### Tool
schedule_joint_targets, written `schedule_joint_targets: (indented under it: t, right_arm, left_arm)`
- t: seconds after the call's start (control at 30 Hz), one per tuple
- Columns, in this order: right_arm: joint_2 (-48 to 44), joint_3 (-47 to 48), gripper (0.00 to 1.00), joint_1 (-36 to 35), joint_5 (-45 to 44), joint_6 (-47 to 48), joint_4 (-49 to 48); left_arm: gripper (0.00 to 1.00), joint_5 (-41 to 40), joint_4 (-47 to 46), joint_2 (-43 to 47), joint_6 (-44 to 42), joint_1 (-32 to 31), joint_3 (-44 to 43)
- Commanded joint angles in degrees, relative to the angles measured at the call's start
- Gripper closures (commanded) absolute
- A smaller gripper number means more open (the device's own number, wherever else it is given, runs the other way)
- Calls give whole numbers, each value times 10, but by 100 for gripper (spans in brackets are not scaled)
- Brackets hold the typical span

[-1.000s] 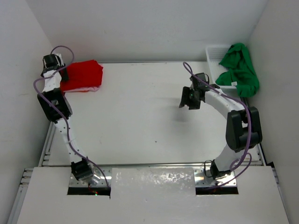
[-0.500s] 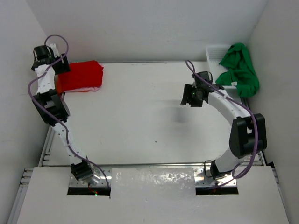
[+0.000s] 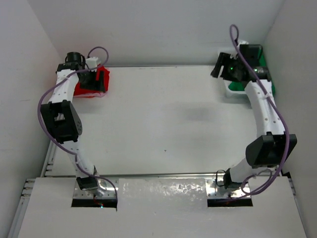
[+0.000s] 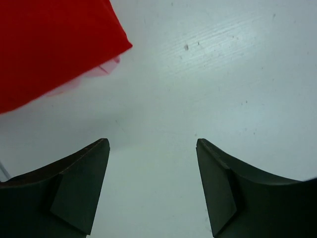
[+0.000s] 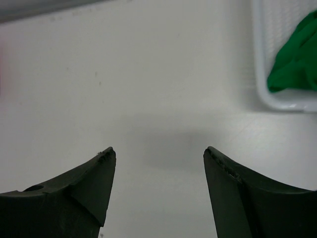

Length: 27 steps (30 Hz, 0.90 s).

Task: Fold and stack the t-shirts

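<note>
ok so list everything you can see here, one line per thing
table: one, white, under everything
red t-shirt: one, red, far left corner of the table
pink cloth: one edge, pale pink, showing from under the red t-shirt
basket: one, white mesh, far right corner of the table
green t-shirt: one, green, bunched in the basket
left arm: one, white and black with a purple cable, reaching to the red t-shirt
right arm: one, same colours, reaching to the basket
left gripper: one, black, open, empty, beside the red t-shirt
right gripper: one, black, open, empty, above bare table near the basket
</note>
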<state>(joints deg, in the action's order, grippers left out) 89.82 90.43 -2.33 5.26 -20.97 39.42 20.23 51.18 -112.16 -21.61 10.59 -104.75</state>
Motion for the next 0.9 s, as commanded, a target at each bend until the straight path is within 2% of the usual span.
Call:
schedule_joint_targets:
  t: [0.0,0.13,0.3,0.37,0.4,0.5,0.6,0.7,0.77,0.8,0.87]
  right_arm:
    - [44,74,30,60,12,14,21]
    - [112,163,34,104,-9,-7,-7]
    - [246,263,59,146,-90,-44,-43]
    - [287,307,58,152,-165,-39,-61]
    - [330,333,49,153,-191,-31,-68]
    - [421,397,36,153,-285,26,-102]
    - [479,425,30,153,-384,94,-136]
    - [536,431,21,153,-408,167,-167]
    - [578,446,9,154,-411,196,-173]
    - [590,450,4,154,-393,201,-176]
    - [613,452,1,159,-328,206,-189]
  left_arm:
    - [31,27,11,10,-6,20,-5]
    - [31,41,12,4,-2,19,-5]
    - [31,33,8,-4,2,17,-11]
    - [31,21,8,-13,2,15,-22]
    - [31,17,7,-17,2,15,-27]
    - [31,3,9,-39,7,11,-56]
    - [31,-5,25,-56,7,8,-77]
    - [31,-16,29,-63,-6,6,-95]
    - [31,-19,36,-66,-19,5,-108]
    - [31,-19,37,-67,-25,4,-111]
    - [30,-20,37,-66,-45,6,-110]
